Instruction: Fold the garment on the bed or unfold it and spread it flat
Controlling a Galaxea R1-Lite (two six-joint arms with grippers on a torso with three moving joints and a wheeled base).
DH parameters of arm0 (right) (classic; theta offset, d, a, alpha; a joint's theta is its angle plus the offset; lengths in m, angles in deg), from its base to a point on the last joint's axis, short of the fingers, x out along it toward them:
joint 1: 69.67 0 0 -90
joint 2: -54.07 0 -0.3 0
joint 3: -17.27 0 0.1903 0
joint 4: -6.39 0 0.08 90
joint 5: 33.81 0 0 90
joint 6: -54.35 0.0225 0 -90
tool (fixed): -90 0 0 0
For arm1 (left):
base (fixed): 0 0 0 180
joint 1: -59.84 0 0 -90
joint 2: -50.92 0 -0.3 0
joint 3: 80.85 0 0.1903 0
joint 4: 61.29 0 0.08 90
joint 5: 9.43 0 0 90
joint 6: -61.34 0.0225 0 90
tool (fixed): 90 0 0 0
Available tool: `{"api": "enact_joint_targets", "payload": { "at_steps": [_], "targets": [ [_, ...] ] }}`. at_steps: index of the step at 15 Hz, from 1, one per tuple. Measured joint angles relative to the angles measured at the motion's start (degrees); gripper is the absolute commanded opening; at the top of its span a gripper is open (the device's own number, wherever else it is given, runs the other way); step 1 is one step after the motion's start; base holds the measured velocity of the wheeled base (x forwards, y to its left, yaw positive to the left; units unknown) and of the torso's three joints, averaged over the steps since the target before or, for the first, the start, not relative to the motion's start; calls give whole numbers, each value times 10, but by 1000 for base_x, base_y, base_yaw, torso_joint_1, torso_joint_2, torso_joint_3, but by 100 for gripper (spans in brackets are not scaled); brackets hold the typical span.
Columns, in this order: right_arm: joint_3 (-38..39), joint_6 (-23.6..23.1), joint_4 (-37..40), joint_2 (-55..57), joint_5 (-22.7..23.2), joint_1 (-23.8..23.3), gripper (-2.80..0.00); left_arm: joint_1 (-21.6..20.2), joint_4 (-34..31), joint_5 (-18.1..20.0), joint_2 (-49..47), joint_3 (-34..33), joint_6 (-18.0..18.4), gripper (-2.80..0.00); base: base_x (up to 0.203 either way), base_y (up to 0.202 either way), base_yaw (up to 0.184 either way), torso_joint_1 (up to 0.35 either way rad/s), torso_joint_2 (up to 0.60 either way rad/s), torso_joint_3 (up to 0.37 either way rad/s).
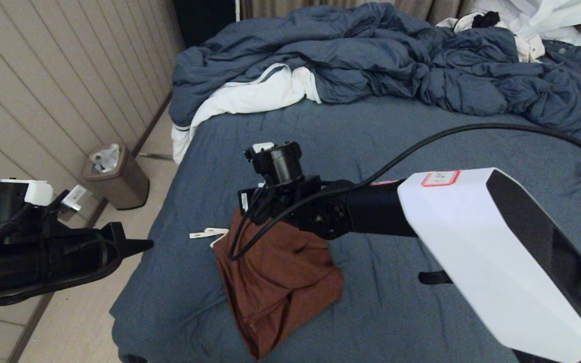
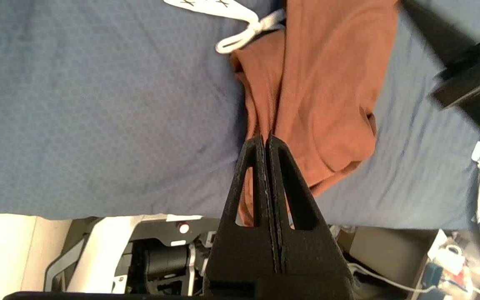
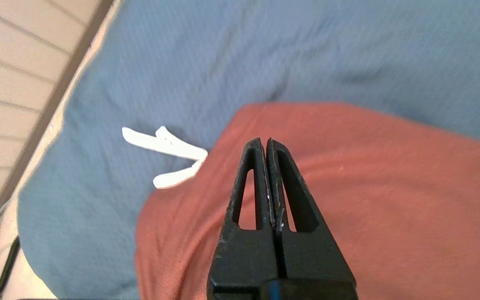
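Shorts [image 1: 278, 282]: rust-brown, lying crumpled and partly doubled over near the left front corner of the bed [image 1: 381, 151], one tip reaching almost to the front edge. White drawstring [image 1: 209, 233] trails out toward the left edge. Not flat, not folded.

Right end effector [image 3: 267, 146]: over the upper part of the shorts, fingers pressed together, nothing between them in the right wrist view. Whether the tips touch the fabric cannot be told.

Left end effector [image 2: 265, 143]: off the left edge of the bed, over the floor in the head view, fingers together and empty, pointed toward the shorts.

Risks, as judged:
- Both sets of fingers are together; a descent without spreading them first would only poke or shove the cloth, bunching it further.
- Fabric looks thin and smooth, layers overlap. A pinch may catch two layers or the sheet beneath, so the spread drags the sheet.
- The shorts sit close to the corner; a pull toward the left or front edge could slide them off the bed.
- The drawstring could snag on a finger.

Further back: rumpled duvet [image 1: 396, 60]; bin [image 1: 116, 176] on the floor.
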Motion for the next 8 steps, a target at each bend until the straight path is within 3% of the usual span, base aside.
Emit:
{"api": "enact_joint_targets", "payload": {
  "at_steps": [4,8],
  "targets": [
    [28,-3,5,-51,-18,-11,-280,0,17,-8,8,2,2,-280,0,0,0,0,0,0],
    [181,-6,5,-180,-35,-38,-280,-4,-12,-43,99,3,20,-280,0,0,0,0,0,0]
  ]
}}
